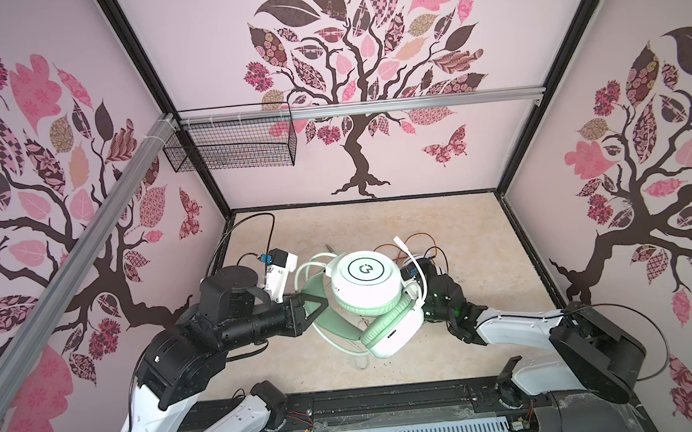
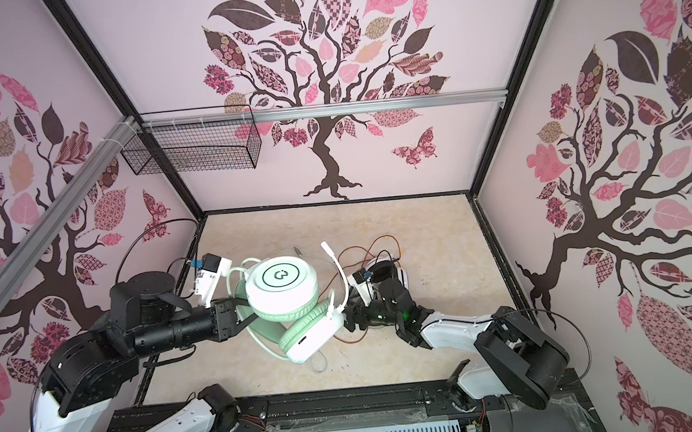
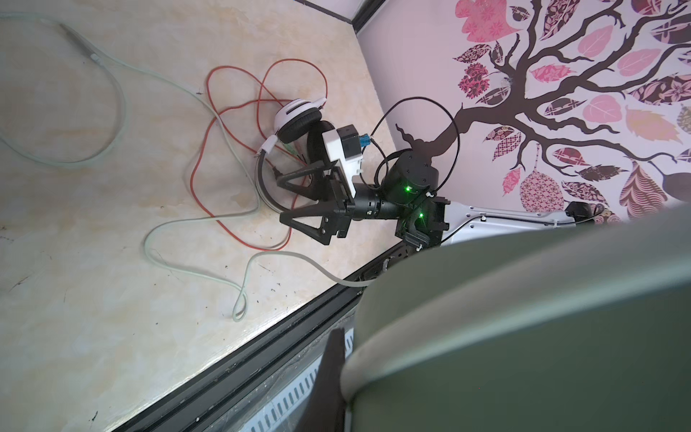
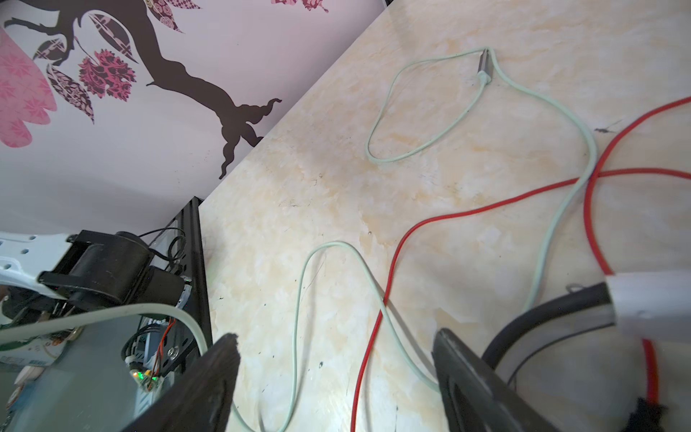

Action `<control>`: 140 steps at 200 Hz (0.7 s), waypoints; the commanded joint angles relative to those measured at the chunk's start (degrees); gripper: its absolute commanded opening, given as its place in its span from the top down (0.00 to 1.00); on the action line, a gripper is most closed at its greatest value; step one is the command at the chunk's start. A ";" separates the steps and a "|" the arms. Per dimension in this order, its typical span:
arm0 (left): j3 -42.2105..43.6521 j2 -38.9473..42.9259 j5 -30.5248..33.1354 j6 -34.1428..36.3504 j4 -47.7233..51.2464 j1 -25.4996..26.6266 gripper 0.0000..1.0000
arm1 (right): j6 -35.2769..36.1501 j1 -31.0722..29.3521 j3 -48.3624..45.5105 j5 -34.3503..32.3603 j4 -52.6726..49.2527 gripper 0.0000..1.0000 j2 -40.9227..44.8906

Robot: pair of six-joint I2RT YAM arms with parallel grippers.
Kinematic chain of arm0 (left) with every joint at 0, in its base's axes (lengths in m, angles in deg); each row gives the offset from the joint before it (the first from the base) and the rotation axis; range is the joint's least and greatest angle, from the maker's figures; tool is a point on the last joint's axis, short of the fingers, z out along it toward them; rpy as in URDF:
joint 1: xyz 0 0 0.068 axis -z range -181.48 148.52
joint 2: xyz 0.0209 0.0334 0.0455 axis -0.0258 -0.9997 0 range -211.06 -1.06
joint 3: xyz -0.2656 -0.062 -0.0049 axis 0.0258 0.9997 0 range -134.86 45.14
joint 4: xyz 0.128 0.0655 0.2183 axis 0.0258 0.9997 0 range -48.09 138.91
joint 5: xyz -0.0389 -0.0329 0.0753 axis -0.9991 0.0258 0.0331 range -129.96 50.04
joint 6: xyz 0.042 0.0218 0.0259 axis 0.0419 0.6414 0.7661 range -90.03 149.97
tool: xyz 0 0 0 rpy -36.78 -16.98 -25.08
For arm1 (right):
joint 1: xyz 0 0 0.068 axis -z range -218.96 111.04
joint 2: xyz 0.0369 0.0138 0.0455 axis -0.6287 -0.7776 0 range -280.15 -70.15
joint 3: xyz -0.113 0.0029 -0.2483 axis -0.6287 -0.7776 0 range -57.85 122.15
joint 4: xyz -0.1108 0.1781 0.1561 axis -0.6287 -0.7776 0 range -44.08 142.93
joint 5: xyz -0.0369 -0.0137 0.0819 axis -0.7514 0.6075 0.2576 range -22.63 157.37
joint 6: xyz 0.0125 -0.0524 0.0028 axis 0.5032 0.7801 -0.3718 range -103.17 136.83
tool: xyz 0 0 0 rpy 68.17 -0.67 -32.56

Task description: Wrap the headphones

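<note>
left gripper [image 1: 322, 305] clamps mint headset [image 1: 367, 274] | right gripper [image 3: 281, 201] apart | green cable [image 3: 239, 314] near front edge [image 3: 269, 334]

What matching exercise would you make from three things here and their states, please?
Things:
1. mint-green headset
2. orange-red cable
3. right gripper

States:
a. open
b. clamped in the left gripper
c. lying loose on the table

Pairs: 1-b, 2-c, 3-a.
</note>
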 commanded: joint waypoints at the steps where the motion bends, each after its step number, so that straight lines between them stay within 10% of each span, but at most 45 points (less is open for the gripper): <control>1: -3.77 -0.98 -3.22 -1.37 -6.84 -0.27 1.00 | -3.11 -0.02 -2.65 3.81 7.18 0.18 1.45; 49: -7.50 -4.61 -3.10 -1.77 -8.27 -0.24 1.00 | -4.07 -6.67 -4.41 8.01 12.96 0.22 -1.35; 140: -8.00 -6.90 -6.03 -3.57 -11.16 -2.45 1.00 | -18.51 -14.26 -5.54 -4.81 32.81 0.37 -15.14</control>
